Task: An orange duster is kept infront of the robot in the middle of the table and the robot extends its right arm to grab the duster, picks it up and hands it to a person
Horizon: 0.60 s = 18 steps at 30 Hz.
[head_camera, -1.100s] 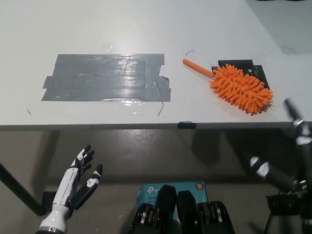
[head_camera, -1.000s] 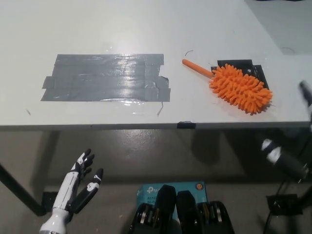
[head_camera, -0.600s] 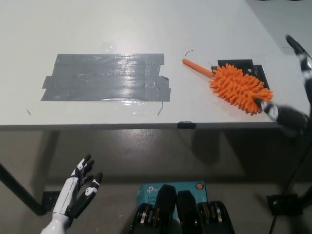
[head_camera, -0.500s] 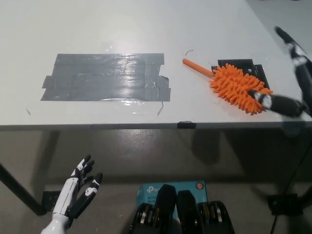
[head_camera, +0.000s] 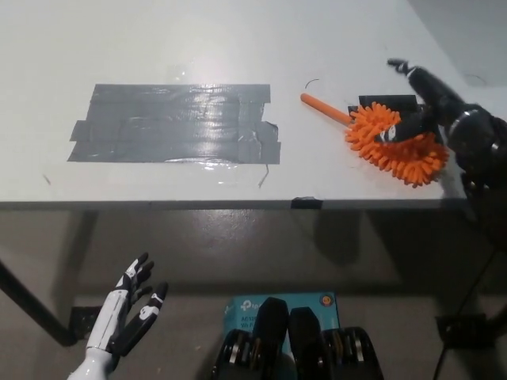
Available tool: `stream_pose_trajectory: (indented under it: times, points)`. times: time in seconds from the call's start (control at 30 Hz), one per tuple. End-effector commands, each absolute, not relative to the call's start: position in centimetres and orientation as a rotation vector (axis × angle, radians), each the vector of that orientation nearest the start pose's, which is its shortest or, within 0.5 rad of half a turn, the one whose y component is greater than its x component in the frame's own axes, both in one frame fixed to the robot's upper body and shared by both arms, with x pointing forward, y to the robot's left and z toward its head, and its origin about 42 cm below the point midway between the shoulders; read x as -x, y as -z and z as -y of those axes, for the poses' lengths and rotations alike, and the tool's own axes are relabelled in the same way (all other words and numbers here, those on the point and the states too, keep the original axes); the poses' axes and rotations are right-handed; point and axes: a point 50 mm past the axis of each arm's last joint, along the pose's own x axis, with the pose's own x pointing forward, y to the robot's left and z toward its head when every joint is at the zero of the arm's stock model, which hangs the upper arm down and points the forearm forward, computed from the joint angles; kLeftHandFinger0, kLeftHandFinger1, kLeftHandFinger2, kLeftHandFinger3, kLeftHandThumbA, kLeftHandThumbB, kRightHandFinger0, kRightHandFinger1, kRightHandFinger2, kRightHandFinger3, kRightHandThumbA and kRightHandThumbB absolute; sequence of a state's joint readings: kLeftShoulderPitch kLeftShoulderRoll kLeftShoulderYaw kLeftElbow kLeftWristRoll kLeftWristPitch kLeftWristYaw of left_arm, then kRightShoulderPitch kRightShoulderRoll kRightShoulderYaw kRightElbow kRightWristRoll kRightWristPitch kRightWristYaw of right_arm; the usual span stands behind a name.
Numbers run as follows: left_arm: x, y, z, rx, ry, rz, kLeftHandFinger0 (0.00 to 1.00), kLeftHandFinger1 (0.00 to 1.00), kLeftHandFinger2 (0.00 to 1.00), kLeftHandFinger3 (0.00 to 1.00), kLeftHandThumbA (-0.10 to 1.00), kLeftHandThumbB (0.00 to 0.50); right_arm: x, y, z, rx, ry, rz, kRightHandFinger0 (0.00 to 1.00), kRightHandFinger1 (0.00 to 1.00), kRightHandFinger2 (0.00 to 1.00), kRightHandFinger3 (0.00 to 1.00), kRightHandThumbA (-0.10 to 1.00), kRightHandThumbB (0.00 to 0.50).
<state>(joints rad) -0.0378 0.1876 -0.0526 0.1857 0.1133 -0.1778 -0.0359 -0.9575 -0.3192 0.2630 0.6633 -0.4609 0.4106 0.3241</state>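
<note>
The orange duster lay flat on the white tabletop, close to the front edge and toward the right end. Its fluffy head pointed to the front right corner, and its thin orange handle stuck out toward the back and the middle of the tabletop. The fluffy head partly covered a black patch stuck on the tabletop. The black right robot hand was over the fluffy head, coming in from the right edge. Its fingers were spread apart and reached out past the back of the duster, while one lower finger touched the fluff or came very close to it. This robot hand was open and held nothing, and the duster was not lifted. Well apart from the duster, toward the left side of the tabletop, a big patch of shiny grey tape was stuck down flat. The white left robot hand hung low beneath the front edge of the tabletop, near the left, over the floor. Its fingers were apart and it held nothing.
</note>
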Motion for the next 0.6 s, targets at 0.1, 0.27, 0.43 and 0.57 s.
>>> stream_pose_trajectory:
  times: [0.1,0.27,0.43,0.57]
  points:
    - [-29.5,-8.3,-25.5,-0.301,0.131,0.112,0.95,1.00,1.00,1.00,0.72,0.168,-57.3,-30.6,21.4,0.861,-0.269,-0.353,1.00,1.00,1.00,1.00,0.97,0.498]
    - [-29.7,-8.6,-25.5,-0.299,0.135,0.123,0.95,1.00,1.00,1.00,0.71,0.160,-57.7,-29.6,21.3,0.890,-0.285,-0.383,1.00,1.00,1.00,1.00,1.00,0.464]
    - [-29.7,-8.6,-25.4,-0.284,0.133,0.124,0.94,1.00,1.00,1.00,0.69,0.152,-57.8,-28.8,21.1,0.895,-0.346,-0.374,1.00,1.00,1.00,1.00,1.00,0.425]
    - [-30.1,-8.9,-25.4,-0.298,0.136,0.132,0.94,1.00,1.00,1.00,0.71,0.163,-57.9,-28.8,21.3,0.967,-0.476,-0.405,1.00,1.00,1.00,1.00,1.00,0.362]
